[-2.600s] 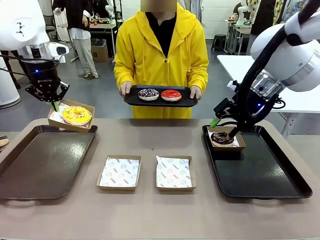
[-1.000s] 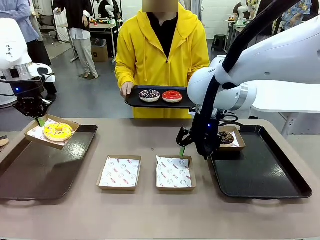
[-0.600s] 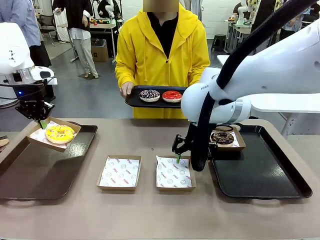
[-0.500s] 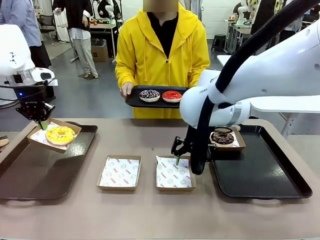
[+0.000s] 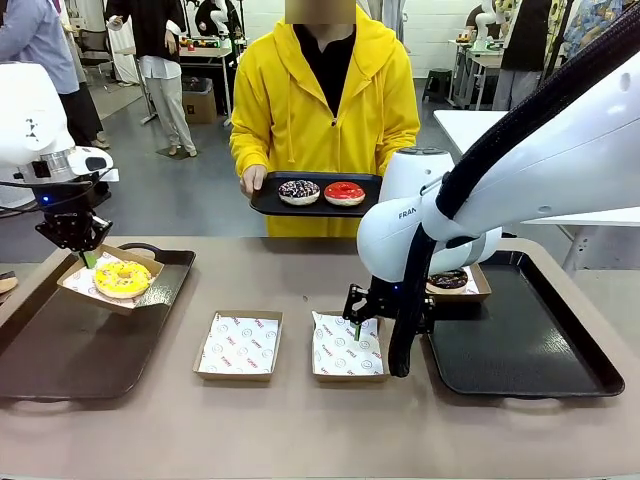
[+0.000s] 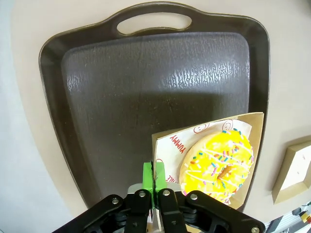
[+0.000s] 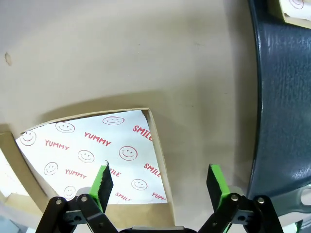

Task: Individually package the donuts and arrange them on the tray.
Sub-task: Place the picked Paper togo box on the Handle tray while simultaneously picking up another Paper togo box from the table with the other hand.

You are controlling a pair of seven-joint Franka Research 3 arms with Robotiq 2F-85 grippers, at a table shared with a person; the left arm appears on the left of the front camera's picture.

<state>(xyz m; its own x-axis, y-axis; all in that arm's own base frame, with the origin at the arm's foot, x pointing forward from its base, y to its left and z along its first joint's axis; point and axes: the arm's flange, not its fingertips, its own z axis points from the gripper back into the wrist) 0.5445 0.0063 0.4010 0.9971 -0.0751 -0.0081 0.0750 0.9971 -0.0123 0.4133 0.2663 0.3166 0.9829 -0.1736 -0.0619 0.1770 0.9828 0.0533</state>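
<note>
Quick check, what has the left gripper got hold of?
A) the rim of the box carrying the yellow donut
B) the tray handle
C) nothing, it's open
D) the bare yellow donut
A: the left gripper is shut on the rim of the cardboard box, with the yellow donut lying inside it, over the dark tray.

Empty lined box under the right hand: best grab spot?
Pinch its thin upright side wall from above, one finger inside, one outside; the box is shallow, open-topped and flat on the table. The open right hand straddles that wall.
</note>
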